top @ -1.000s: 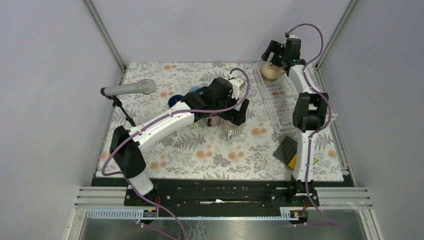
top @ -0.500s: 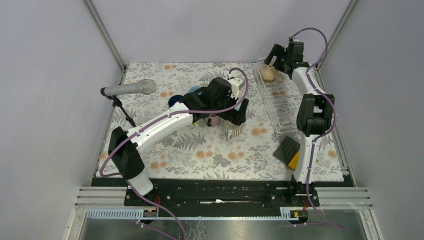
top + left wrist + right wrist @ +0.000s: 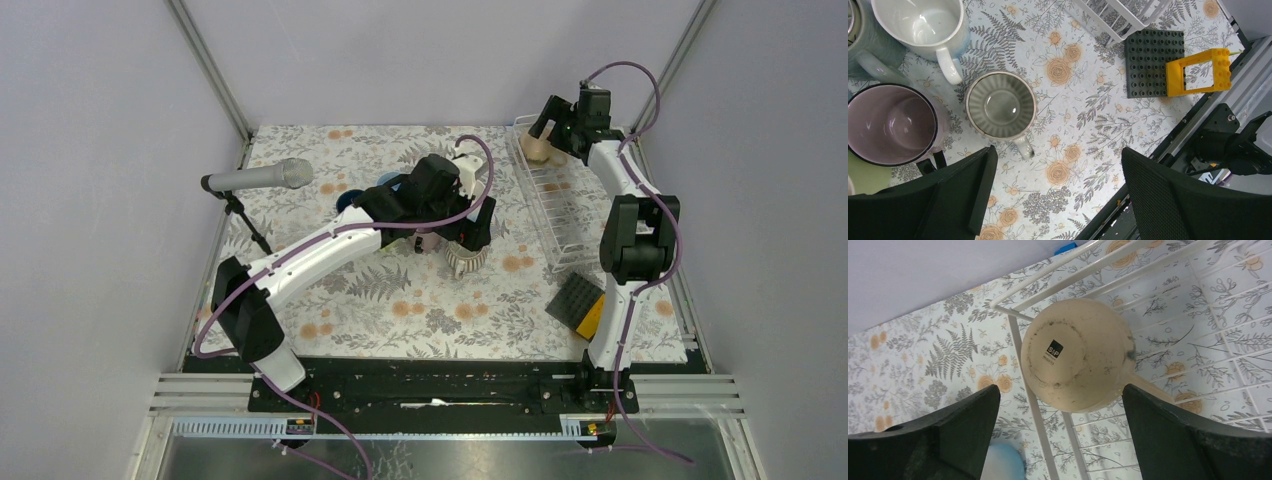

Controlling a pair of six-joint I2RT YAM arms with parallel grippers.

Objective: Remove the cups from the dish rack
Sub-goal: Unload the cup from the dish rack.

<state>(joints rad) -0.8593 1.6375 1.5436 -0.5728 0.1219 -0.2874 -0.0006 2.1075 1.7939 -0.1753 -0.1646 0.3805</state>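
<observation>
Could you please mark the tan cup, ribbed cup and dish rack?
tan cup (image 3: 1077, 356), right wrist view, its base.
ribbed cup (image 3: 1001, 104), left wrist view, inner bottom.
dish rack (image 3: 562, 210), top view, wire floor.

White dish rack (image 3: 563, 215), tan cup (image 3: 1078, 352), grey ribbed cup (image 3: 1001, 105), orange-flowered, grey-ferned tablecloth (image 3: 1088, 125).

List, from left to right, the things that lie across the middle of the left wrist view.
pink mug → ribbed grey mug → dark studded plate → yellow frame block
</observation>
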